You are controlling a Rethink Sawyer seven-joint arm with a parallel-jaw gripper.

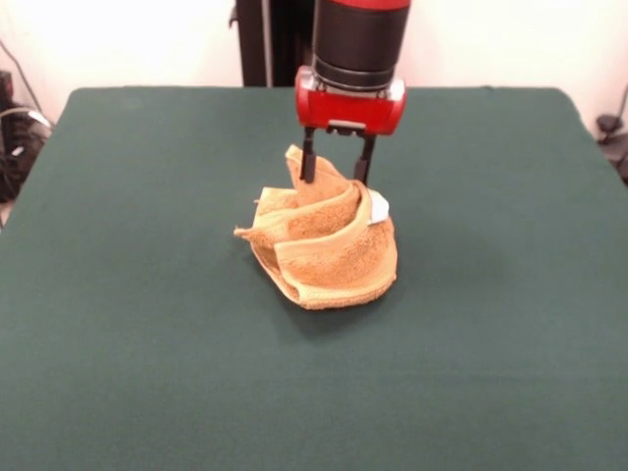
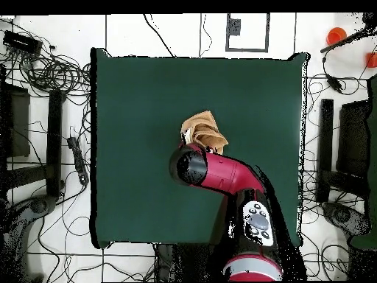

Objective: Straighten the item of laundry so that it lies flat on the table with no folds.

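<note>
The golden-tan towel [image 1: 329,245] lies bunched in a crumpled heap near the middle of the dark green table [image 1: 128,294], with several folds and a small white label [image 1: 379,207] at its right side. My gripper [image 1: 337,169] hangs straight down over the heap's far edge. Its two black fingers [image 1: 309,162] stand apart, with a raised fold of the towel between them, so the gripper is open. In the overhead view the towel [image 2: 205,129] shows just beyond the arm's wrist [image 2: 193,166], which hides the gripper.
The table [image 2: 132,103] is far wider than the towel on every side. Cables and dark equipment [image 2: 44,81] lie on the floor round the table, off its edges.
</note>
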